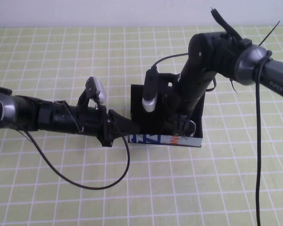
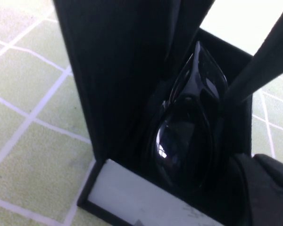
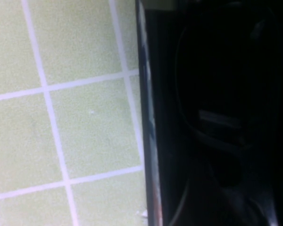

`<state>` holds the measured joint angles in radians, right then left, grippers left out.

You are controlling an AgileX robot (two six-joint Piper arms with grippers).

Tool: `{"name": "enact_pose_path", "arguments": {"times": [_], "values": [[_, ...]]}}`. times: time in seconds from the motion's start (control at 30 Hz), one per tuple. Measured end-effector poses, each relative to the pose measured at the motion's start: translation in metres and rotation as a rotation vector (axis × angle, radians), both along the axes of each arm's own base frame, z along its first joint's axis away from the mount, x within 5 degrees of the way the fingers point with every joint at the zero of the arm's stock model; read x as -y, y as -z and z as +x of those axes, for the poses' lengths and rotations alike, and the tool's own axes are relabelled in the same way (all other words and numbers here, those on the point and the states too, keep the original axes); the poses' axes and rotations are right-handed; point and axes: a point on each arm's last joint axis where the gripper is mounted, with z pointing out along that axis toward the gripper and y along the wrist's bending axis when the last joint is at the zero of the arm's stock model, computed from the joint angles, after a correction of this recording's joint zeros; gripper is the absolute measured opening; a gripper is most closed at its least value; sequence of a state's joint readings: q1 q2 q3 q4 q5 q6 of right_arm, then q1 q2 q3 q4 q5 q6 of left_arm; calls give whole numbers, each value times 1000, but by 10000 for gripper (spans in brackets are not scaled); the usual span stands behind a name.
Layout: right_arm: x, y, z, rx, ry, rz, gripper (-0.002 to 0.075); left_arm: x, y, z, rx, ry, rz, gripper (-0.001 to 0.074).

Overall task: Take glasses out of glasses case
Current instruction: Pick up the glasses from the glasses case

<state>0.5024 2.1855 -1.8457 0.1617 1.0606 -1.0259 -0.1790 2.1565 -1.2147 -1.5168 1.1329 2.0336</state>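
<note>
The glasses (image 2: 191, 136) lie inside the open glasses case (image 1: 146, 139), their long axis running along the length of the box, parallel to the white printed front strip; in the left wrist view one dark lens and the thick black frame show, nested against the black lining. The case sits on the green checked table (image 1: 47, 188) near its middle, lid raised behind. The right gripper (image 1: 181, 123) reaches down from above into the right end of the box, so the glasses lie directly beneath and between its jaws, which stand only part open, with nothing grasped yet. The left gripper (image 1: 127, 128) presses in from the left against the case's front corner, seemingly steadying it; its jaws are clenched shut on nothing. The right arm looks nearer to the glasses
</note>
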Motion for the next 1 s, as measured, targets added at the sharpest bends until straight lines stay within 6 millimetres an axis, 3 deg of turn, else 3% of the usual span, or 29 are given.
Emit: {"name": "enact_pose_path", "arguments": {"times": [0.23,0.47,0.63,0.8,1.0], "values": [[0,6,2,1,-5,-7,292,0,0,0,0,0,0,-4],[-1,6,2,0,-3,-1,83,0,0,0,-3,-1,0,-4],[-2,-1,-1,-12,14,11,22,0,0,0,-17,-6,-1,-4],[1,-26,-7,3,75,44,15,0,-15,-1,-12,-10,2,-4],[12,-86,-29,15,171,117,15,-2,-61,-8,47,-16,-16,-4]]}}
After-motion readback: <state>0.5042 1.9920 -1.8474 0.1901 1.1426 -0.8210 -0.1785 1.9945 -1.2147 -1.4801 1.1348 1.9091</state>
